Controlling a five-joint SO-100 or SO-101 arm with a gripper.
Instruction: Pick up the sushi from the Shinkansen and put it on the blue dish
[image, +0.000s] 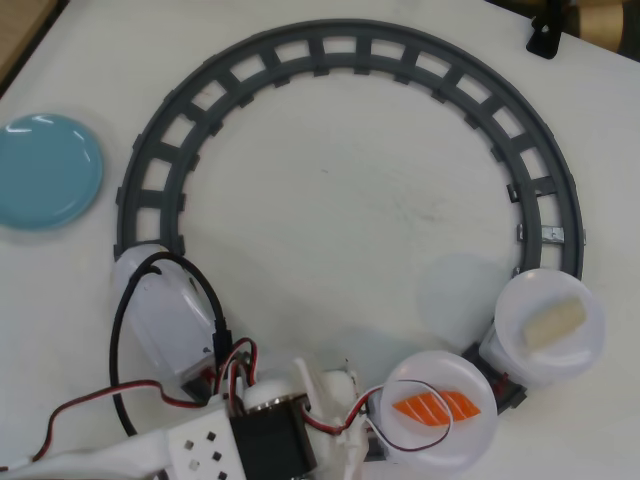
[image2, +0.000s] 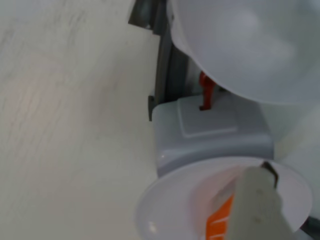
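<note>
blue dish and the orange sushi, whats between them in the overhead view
In the overhead view, between the blue dish and the sushi lie the left arc of the grey track, a white train car, black cable and the arm's wrist.

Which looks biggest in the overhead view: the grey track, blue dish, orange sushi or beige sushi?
1. Grey track
2. Blue dish, partly cut off at the edge
3. Orange sushi and beige sushi: too alike to rank.
</note>
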